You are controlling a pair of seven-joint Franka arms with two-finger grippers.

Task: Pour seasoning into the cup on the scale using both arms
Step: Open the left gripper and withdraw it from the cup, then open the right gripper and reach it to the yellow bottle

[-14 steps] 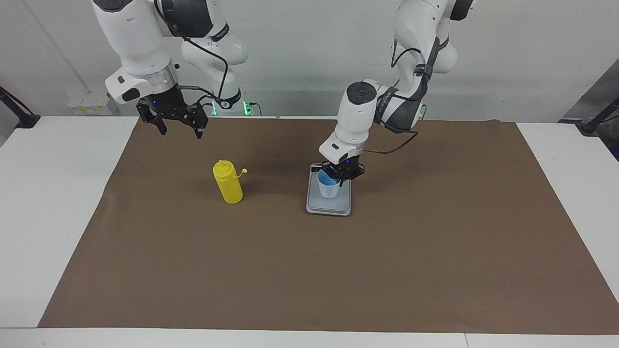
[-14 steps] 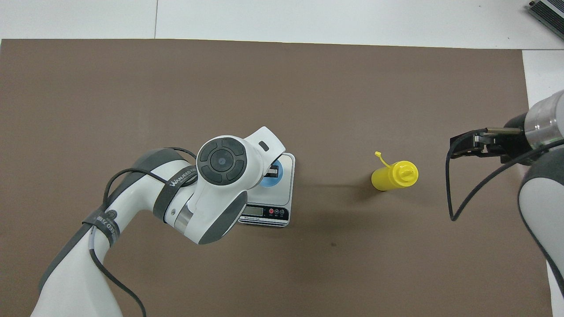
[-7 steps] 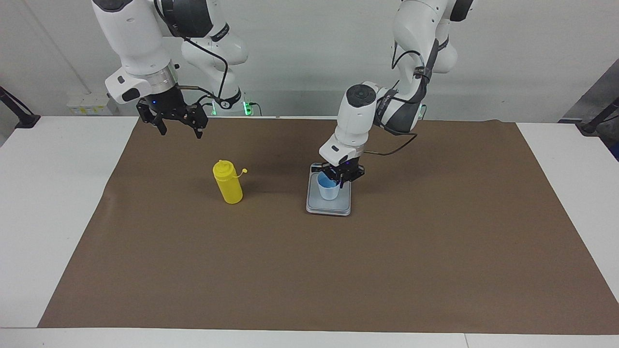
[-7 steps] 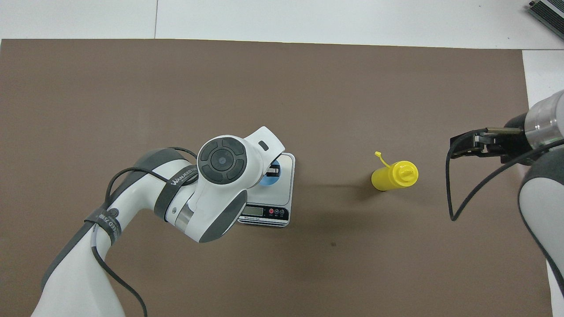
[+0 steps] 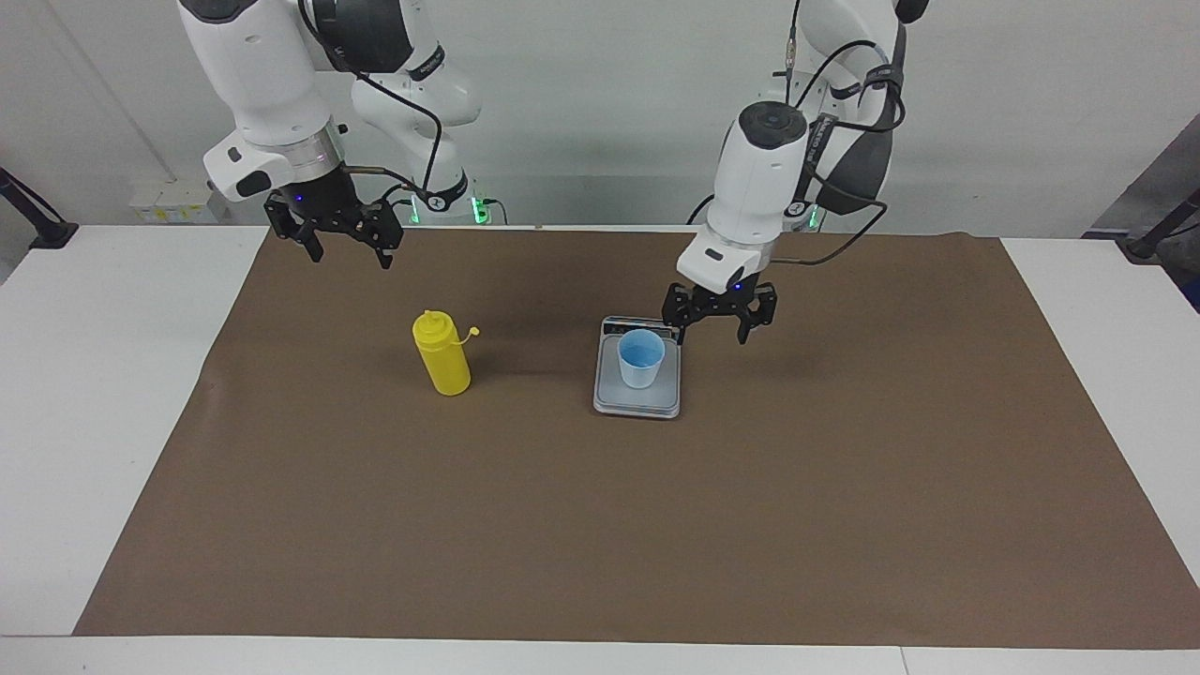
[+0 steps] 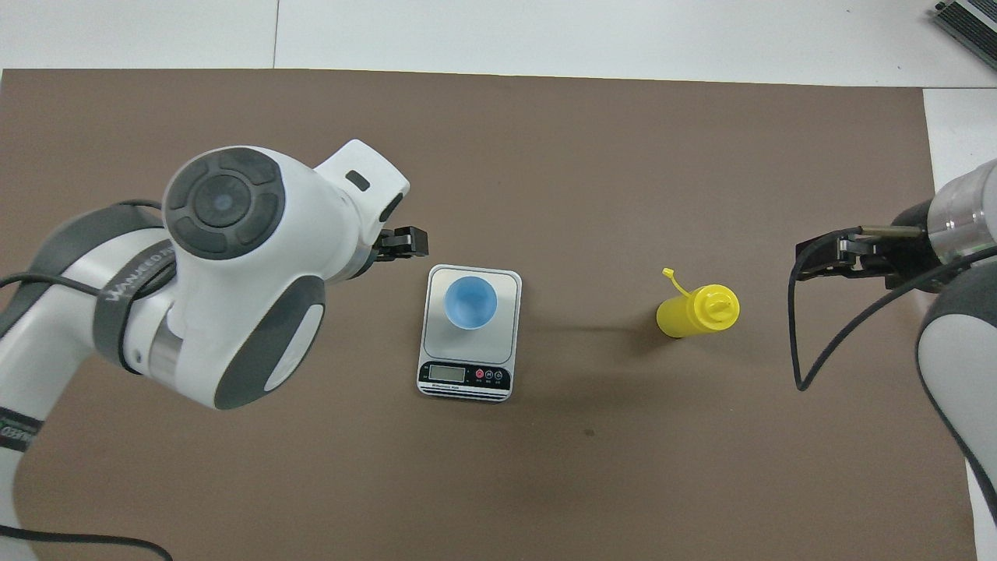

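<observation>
Cup [image 5: 641, 358] stands upright on the scale [image 5: 637, 398]; contents not discernible. Seasoning [image 5: 442, 353] stands upright on the brown mat [image 5: 600, 525], beside the scale toward the right arm's end. Left gripper [image 5: 719, 322], fingers spread and empty, hangs just beside the cup. Right gripper [image 5: 345, 249], fingers spread, hangs apart from the seasoning.

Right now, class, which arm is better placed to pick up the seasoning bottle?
Right. The right gripper, jaws open, hangs near the seasoning bottle; the left gripper is up beside the scale, where the cup stands.
</observation>
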